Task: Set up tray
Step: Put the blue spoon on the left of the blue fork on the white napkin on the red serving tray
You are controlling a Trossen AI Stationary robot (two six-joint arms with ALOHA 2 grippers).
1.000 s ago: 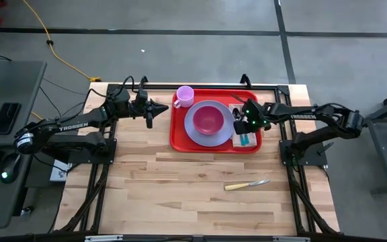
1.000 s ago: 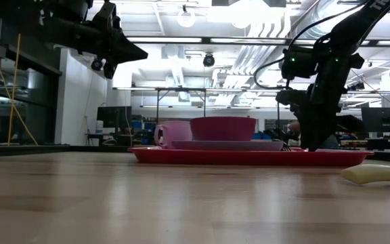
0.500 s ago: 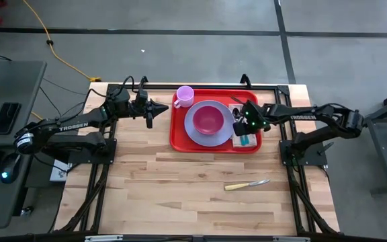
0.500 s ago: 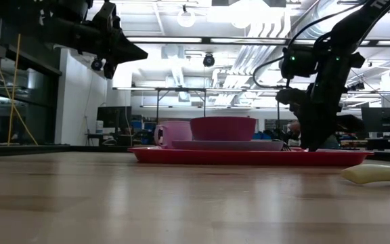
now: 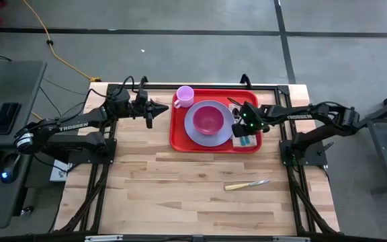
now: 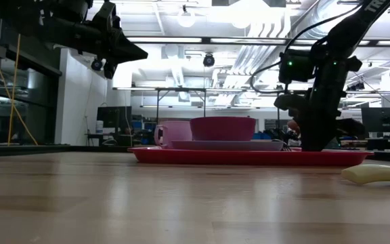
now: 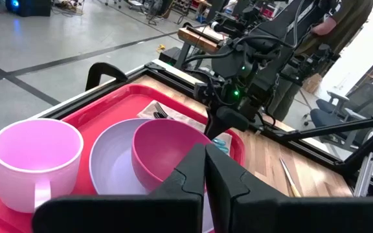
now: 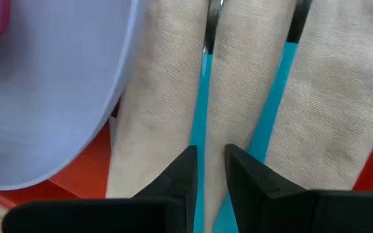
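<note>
The red tray (image 5: 180, 138) lies at the far middle of the table. It carries a pink cup (image 5: 185, 96), a lavender plate (image 5: 195, 128) with a magenta bowl (image 5: 209, 119), and a tan napkin (image 8: 167, 97) along its right side. Two teal-handled utensils (image 8: 283, 71) lie side by side on the napkin. My right gripper (image 8: 210, 154) stands over the napkin, pointing steeply down, part open around one teal handle. My left gripper (image 5: 166, 106) hovers shut just left of the tray, well above the table (image 6: 144, 53), holding nothing. My right gripper has the teal handle (image 8: 201, 139) of the utensil nearer the plate between its two fingers, one beside each long edge. The fingers come from above, pointing steeply down. The utensil lies flat on the napkin, alongside the other teal handle.
A cream-handled knife (image 5: 246, 184) lies on the bare wood toward the near right of the table, seen close in the low view (image 6: 378, 174). The plate's rim (image 8: 57, 97) sits right beside the napkin. Black frame rails run along the table's far and side edges.
</note>
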